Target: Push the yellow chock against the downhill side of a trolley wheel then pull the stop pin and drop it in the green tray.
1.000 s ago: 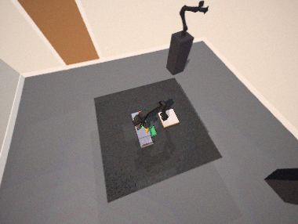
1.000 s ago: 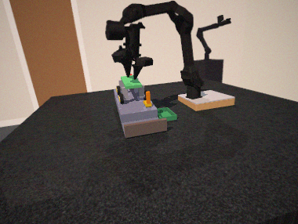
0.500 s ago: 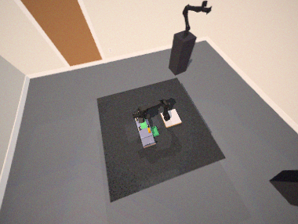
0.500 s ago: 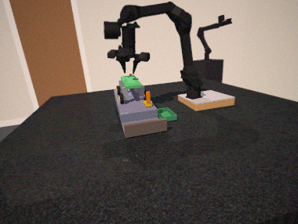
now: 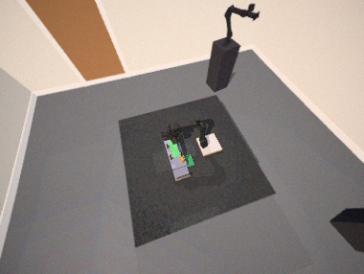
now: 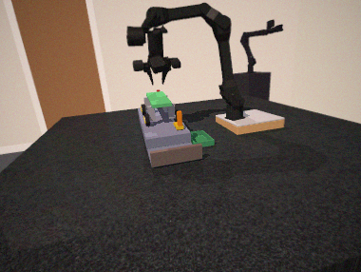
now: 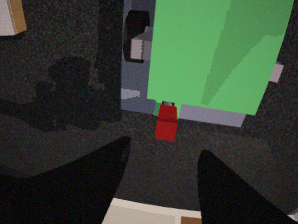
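Note:
The trolley with a green top point(image 5: 175, 149) point(image 6: 159, 100) point(image 7: 210, 45) stands on the grey ramp point(image 5: 181, 172) point(image 6: 166, 139) point(image 7: 136, 103). The stop pin's red head point(image 6: 158, 90) point(image 7: 166, 125) sticks out at the trolley's uphill end. The chock with its orange handle point(image 5: 182, 159) point(image 6: 179, 119) stands upright on the ramp, near its right edge in the exterior view, downhill of a wheel; whether they touch I cannot tell. My gripper point(image 6: 158, 84) point(image 7: 165, 150) is open and empty, above the uphill end, with the red head ahead of and between its fingertips in the wrist view.
The green tray point(image 5: 193, 164) point(image 6: 204, 143) lies beside the ramp, on the side of my arm's base plate point(image 5: 213, 144) point(image 6: 256, 126). A brown board point(image 6: 176, 156) closes the ramp's low end. Another arm on a dark pedestal point(image 5: 222, 64) point(image 6: 256, 86) stands in the background.

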### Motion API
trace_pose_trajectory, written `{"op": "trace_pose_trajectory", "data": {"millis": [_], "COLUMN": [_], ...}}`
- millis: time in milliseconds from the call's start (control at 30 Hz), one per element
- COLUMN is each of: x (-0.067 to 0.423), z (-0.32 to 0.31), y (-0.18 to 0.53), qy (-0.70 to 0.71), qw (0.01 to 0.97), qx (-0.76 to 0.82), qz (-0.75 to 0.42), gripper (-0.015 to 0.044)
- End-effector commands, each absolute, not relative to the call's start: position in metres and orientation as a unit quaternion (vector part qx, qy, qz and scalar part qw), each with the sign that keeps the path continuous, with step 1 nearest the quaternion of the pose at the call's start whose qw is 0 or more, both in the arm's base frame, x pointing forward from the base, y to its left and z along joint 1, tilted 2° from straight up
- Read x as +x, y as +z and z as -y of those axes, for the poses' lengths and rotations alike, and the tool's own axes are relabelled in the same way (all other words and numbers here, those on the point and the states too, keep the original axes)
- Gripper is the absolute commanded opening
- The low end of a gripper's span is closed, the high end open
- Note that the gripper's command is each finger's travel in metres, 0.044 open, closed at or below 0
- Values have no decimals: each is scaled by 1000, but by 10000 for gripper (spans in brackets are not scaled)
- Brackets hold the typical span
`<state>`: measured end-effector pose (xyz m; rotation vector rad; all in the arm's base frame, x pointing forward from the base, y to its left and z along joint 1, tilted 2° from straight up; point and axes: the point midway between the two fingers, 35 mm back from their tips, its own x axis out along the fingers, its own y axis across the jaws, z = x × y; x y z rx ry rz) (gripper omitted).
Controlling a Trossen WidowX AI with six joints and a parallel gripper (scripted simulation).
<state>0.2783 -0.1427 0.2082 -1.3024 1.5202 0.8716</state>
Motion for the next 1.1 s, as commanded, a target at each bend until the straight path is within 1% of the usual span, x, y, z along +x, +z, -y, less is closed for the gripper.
{"op": "trace_pose_trajectory", "data": {"millis": [0, 1067], "x": [277, 278], "z": [144, 157], "y": [210, 176], "qy": [359, 359], "qw": [453, 453], "qx": [-535, -536], "qz": [-615, -615], "gripper": [190, 190]}}
